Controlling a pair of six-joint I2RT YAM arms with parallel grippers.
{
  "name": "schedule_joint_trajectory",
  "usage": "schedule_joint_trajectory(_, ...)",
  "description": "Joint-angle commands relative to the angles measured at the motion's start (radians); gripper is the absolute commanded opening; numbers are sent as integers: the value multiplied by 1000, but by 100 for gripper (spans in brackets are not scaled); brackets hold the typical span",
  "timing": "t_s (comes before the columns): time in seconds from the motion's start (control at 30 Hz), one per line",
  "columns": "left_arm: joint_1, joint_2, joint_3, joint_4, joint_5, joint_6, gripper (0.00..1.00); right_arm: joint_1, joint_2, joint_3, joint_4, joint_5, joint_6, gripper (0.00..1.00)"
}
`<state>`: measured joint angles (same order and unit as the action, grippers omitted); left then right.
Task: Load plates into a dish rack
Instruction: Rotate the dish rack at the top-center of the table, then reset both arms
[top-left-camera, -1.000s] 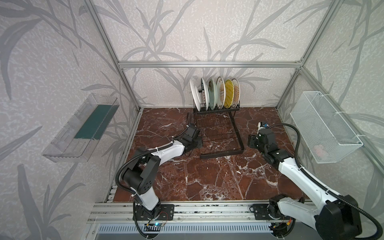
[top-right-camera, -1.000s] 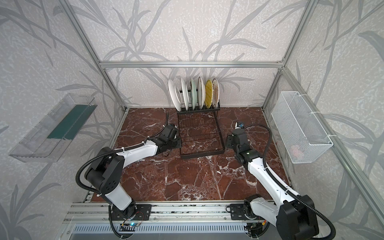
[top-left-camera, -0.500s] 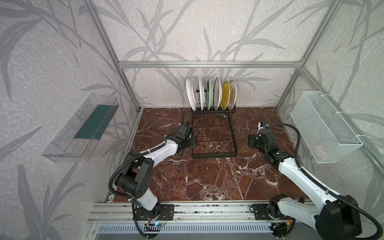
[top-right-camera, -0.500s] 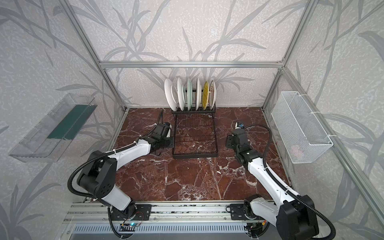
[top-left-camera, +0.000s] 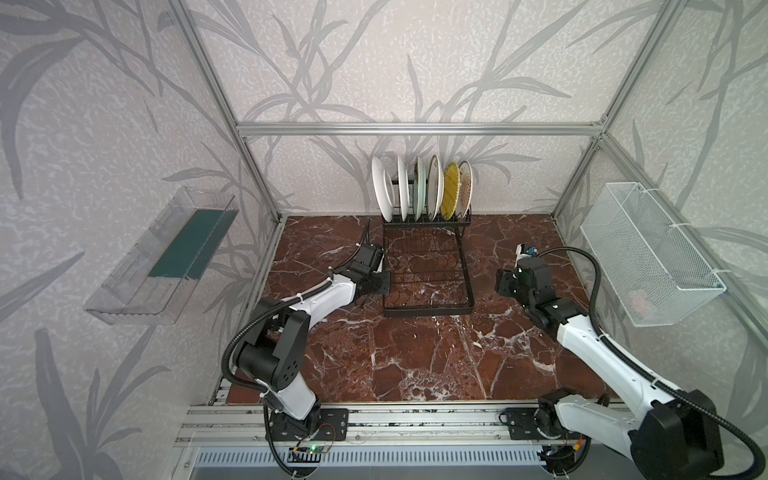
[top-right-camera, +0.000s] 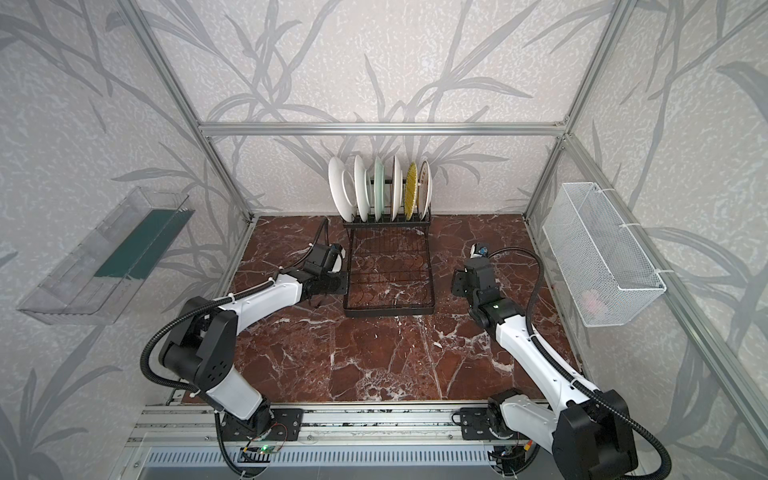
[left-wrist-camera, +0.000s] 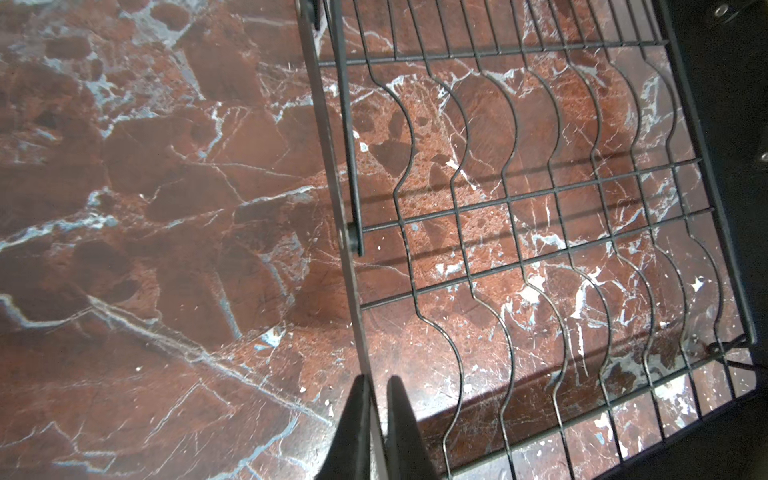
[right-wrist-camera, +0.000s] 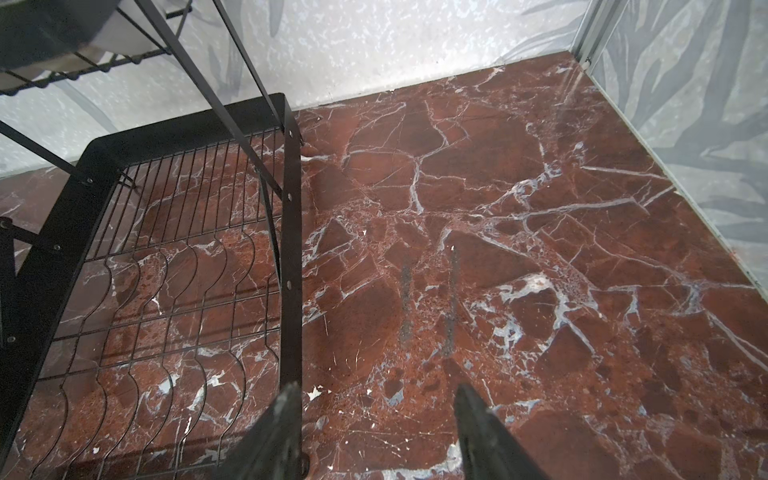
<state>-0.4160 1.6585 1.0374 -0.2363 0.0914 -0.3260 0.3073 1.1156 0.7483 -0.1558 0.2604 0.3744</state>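
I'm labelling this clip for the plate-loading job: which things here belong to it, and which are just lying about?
Job: plates, standing in the dish rack; left gripper, shut on its side rail; right gripper, open beside it.
Lying about: clear plastic tray; white mesh basket, both on the side walls.

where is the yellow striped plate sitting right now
In both top views the yellow striped round plate stands upright in the black wire dish rack by the back wall, second from the right end.
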Motion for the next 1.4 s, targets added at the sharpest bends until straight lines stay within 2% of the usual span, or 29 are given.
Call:
schedule_joint_trajectory(0.0,4,22,27,-47,10,14,11,-4,-14,-8,-9,5,8,60)
schedule_joint_trajectory(0.4,5,-65,20,-57,-87,1,12,-11,-21,-10,-13,7,6,60)
schedule_joint_trajectory(0.53,5,-105,9,-60,-103,12,28,-14,-22,-12,-13,5,5,59)
schedule_joint_trajectory(0.87,6,-221,-9,-79,-203,14,48,-23,-47,-22,-18,19,4,61)
schedule_joint_trajectory(1.0,11,-271,-16,-77,-243,20,62,-33,-55,-23,-30,27,18,68)
schedule_joint_trajectory(1.03,13,-284,-20,-77,-255,22,76,-35,-57,-20,-35,30,19,71)
schedule_joint_trajectory(1.07,14,-295,-22,-77,-265,25,96,-37,-62,-20,-39,31,20,77)
schedule_joint_trajectory(1.1,17,-305,-23,-78,-275,28,99,-39,-64,-21,-41,33,20,85)
schedule_joint_trajectory(1.13,18,-315,-26,-80,-286,31,99,-40,-69,-23,-42,34,19,97)
schedule_joint_trajectory(1.17,20,-325,-29,-81,-299,33,99,-42,-73,-25,-41,33,15,99)
schedule_joint_trajectory(1.37,33,-378,-60,-70,-345,46,99,-50,-86,-31,-40,30,0,99)
